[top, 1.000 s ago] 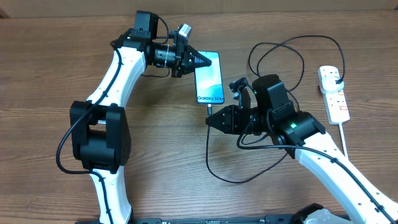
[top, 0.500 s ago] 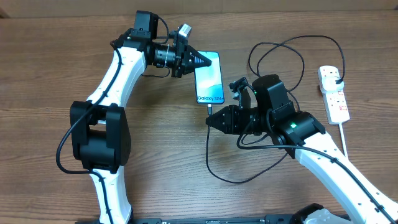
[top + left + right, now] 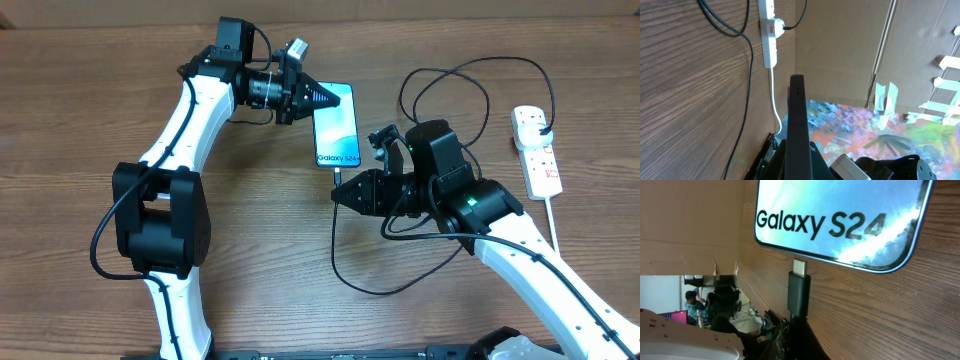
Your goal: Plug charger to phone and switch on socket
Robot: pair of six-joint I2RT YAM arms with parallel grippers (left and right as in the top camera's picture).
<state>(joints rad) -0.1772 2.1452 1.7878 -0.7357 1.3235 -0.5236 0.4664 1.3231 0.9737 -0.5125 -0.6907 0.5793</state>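
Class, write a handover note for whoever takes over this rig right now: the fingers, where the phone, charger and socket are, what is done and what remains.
Left gripper: fingers look shut, tips at the upper left corner of the phone, holding it above the table.
Right gripper: shut on the charger; the plug tip is just short of the phone's bottom edge, not in.
Socket: far right in the overhead view, no gripper near it; switch state unreadable.
Done: plug picked up and brought to the phone.
Left: push the plug in, then switch the socket on.

Left gripper holds the phone [image 3: 336, 125] face up above the wooden table, the charger [image 3: 334, 240] looping near it, the socket [image 3: 537, 150] well apart.
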